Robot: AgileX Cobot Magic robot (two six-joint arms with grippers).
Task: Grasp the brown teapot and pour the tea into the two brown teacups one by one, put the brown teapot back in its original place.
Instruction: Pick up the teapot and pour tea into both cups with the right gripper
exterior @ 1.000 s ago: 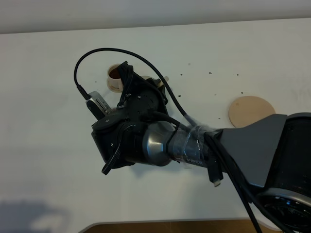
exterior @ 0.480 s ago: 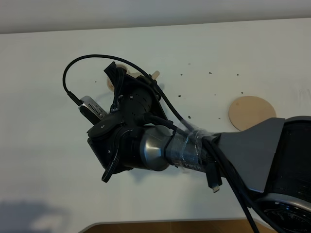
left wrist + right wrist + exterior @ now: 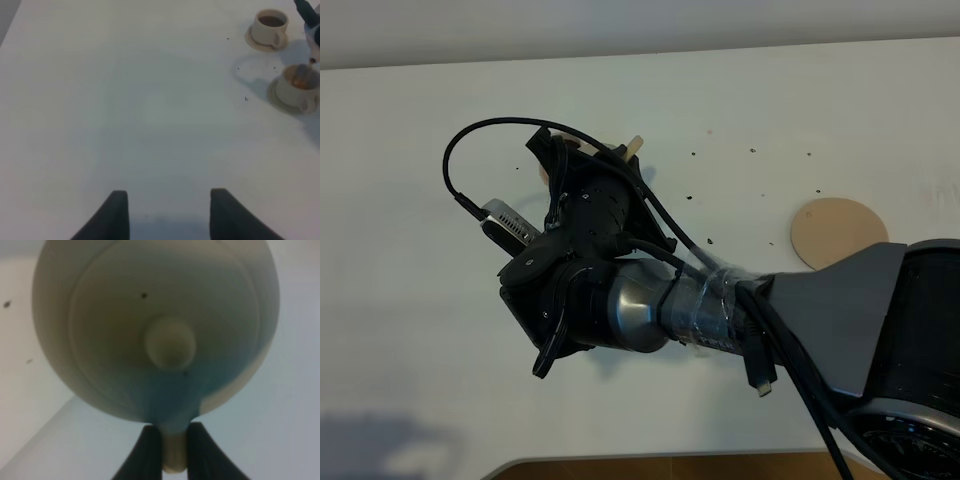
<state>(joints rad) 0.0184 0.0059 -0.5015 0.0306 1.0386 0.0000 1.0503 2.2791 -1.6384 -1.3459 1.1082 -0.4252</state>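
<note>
**Over a white table, the right claw holds the teapot tipped above a teacup**

The right claw [image 3: 175,452] is clenched on the small handle of the brown teapot [image 3: 155,315], one dark finger on each side. Its wrist camera looks straight at the round, pale beige lid and its knob [image 3: 170,342].

From the left wrist camera, the pot's spout tip hangs just above the nearer teacup [image 3: 296,89], which holds reddish-brown tea. The farther teacup [image 3: 270,27] stands beside it and holds dark tea. The left claw [image 3: 170,215] is partly open with nothing in it, above bare table well apart from both cups.

From the high camera, the right arm [image 3: 720,310] reaches across the middle and covers pot and cups. Only a tan sliver shows past the wrist. The round tan coaster [image 3: 838,230] lies bare on the right. The table [image 3: 420,150] is white with small dark specks [image 3: 752,150], and a pale wall runs behind it.

A second ago the arm sat further right and a cup of dark tea showed beyond it. The arm has since swung left and now hides that cup.
</note>
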